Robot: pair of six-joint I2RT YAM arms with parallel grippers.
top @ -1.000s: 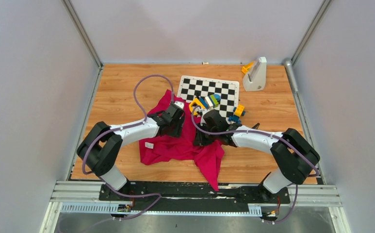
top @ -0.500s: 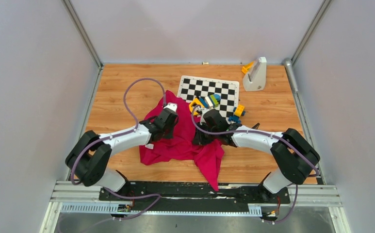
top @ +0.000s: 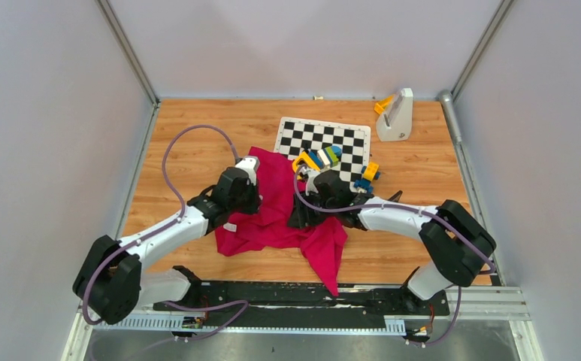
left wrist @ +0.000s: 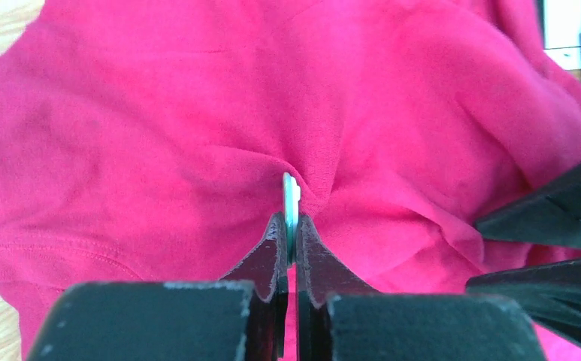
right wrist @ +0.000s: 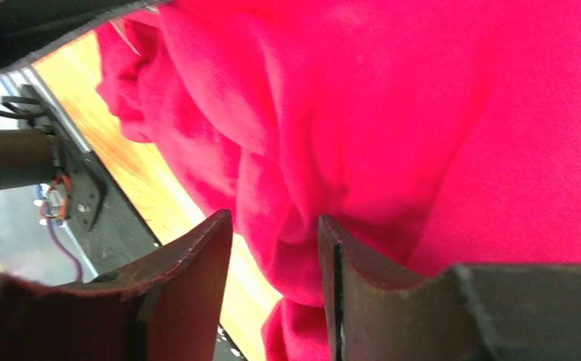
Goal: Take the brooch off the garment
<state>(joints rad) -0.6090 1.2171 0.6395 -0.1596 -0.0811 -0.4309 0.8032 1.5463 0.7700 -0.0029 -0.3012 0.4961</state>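
Top: wood worktop (top: pixel 437 165), grey walls (top: pixel 310 45). The garment (top: pixel 272 226) lies mid-worktop, its white label (top: pixel 231 226) unreadable, chequered board (top: pixel 325 139) behind it.
Left wrist: my left jaws are pressed together on the brooch (left wrist: pixel 292 197), which sits edge-on with cloth puckered around it.
Right wrist: my right jaws are open over a garment fold, with the worktop edge visible beside it.

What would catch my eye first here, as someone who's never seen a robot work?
The bright magenta garment crumpled in the middle stands out at once. Close up, the left gripper is clamped on the thin edge of a pale brooch poking out of the cloth, while the right gripper is open over a fold beside it. Behind them lie a chequered board and some coloured toy blocks.
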